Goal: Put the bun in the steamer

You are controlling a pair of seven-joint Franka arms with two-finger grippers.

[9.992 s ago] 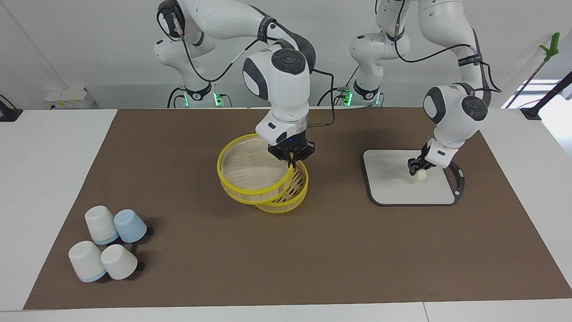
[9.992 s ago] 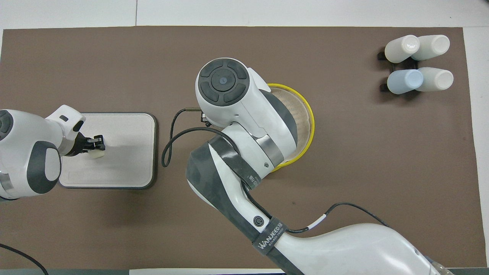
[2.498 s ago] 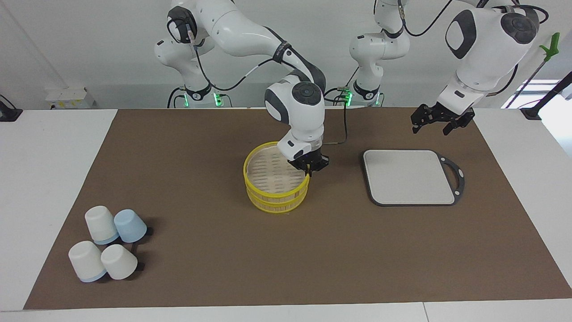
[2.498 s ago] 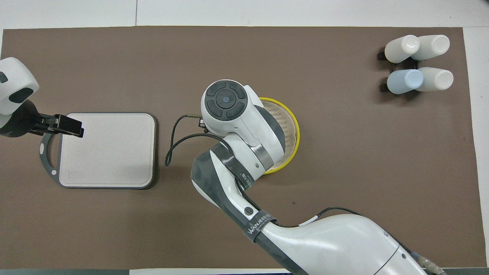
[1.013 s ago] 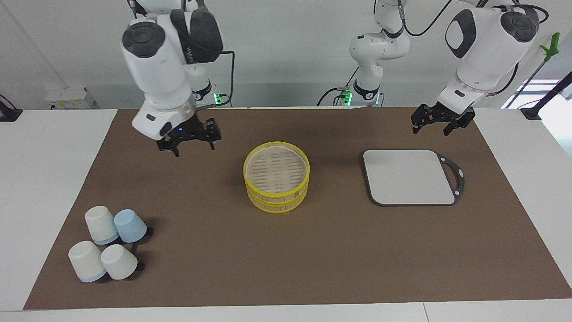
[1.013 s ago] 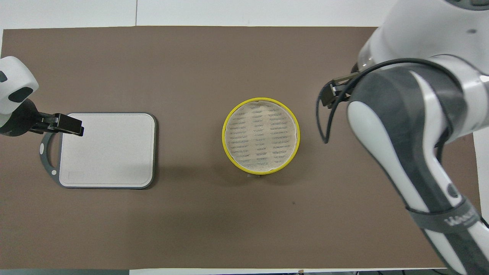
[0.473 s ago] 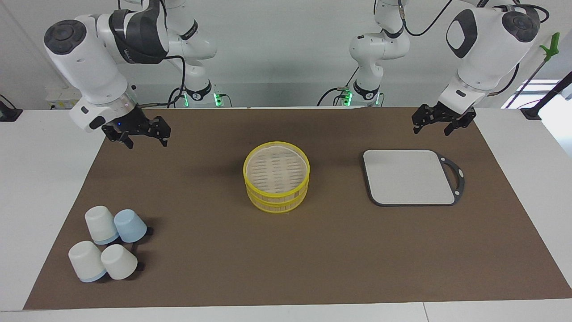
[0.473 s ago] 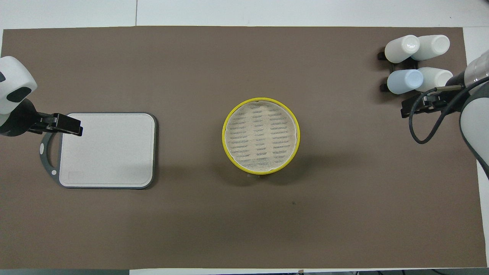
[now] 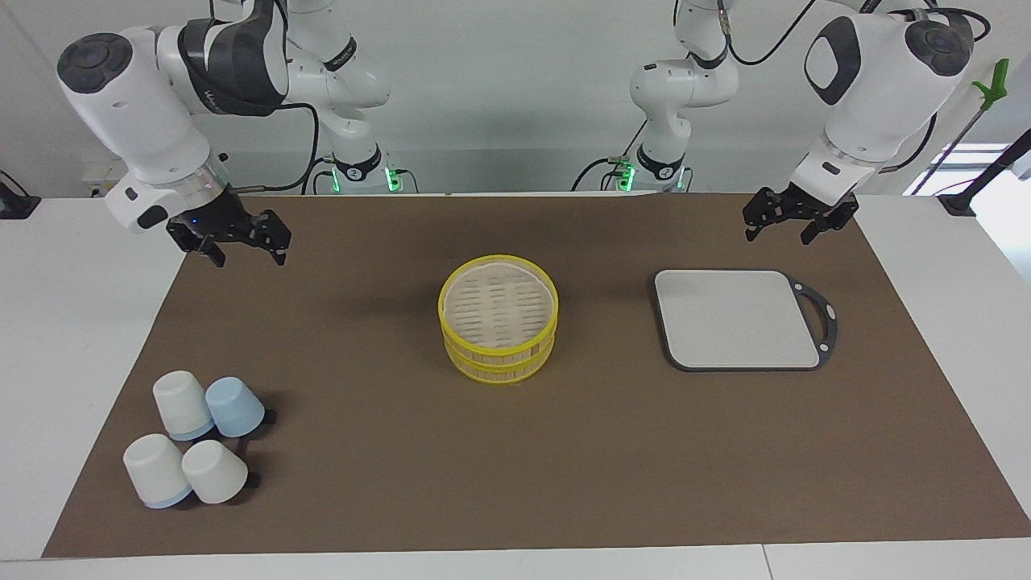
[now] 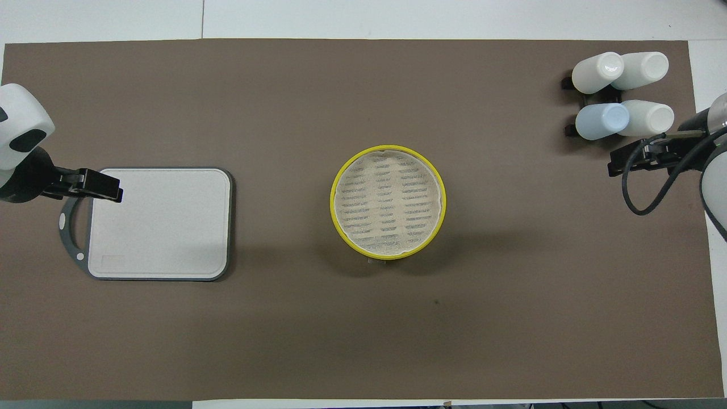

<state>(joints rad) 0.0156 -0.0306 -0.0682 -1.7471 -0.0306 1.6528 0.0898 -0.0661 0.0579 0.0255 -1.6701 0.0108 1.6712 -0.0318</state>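
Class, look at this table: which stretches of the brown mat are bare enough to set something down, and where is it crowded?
Bare mat lies between the steamer and the grey board, between the steamer and the cups, and along the edge farthest from the robots. The board's top is bare too. It is crowded only at the cups' corner. Both hands, left and right, hang open over the mat's ends.

Bystanders on the brown mat

A grey-rimmed rectangular cutting board (image 9: pixel 737 319) with a looped handle lies flat toward the left arm's end of the brown mat (image 9: pixel 564 451). Four upturned cups (image 9: pixel 193 439), three white and one pale blue, cluster toward the right arm's end, farther from the robots than the board.
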